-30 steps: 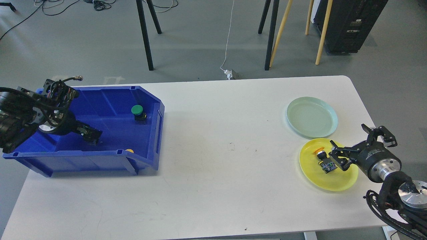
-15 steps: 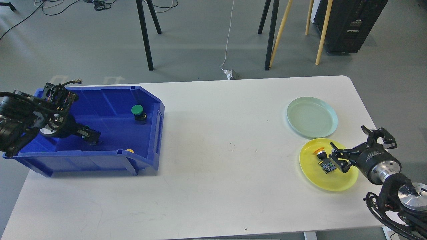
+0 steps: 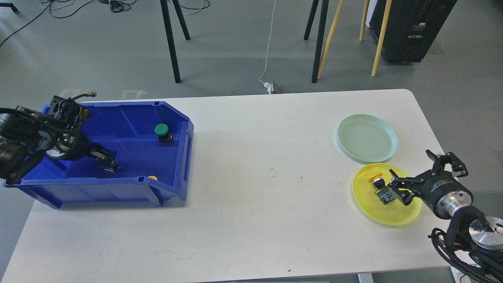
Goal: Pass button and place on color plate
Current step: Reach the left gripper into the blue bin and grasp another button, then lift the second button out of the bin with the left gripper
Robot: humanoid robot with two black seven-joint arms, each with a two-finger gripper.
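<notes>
A green-capped button (image 3: 162,132) stands in the blue bin (image 3: 129,188) at the left. A yellow cap (image 3: 153,177) peeks over the bin's front wall. My left gripper (image 3: 109,162) is low inside the bin, left of the green button and apart from it; it is dark and its fingers cannot be told apart. An orange-capped button (image 3: 380,189) lies on its side on the yellow plate (image 3: 377,214). My right gripper (image 3: 421,173) is open wide and empty over the plate's right edge, one fingertip (image 3: 396,188) just beside the button. The pale green plate (image 3: 367,137) holds nothing.
The white table (image 3: 267,188) carries the bin at the left and both plates at the right. Its right edge runs close behind my right arm. Chair and stand legs are on the floor beyond the far edge.
My right gripper has drawn back slightly down and right, staying open; the orange-capped button stays on the yellow plate. My left gripper has shifted a little inside the bin.
</notes>
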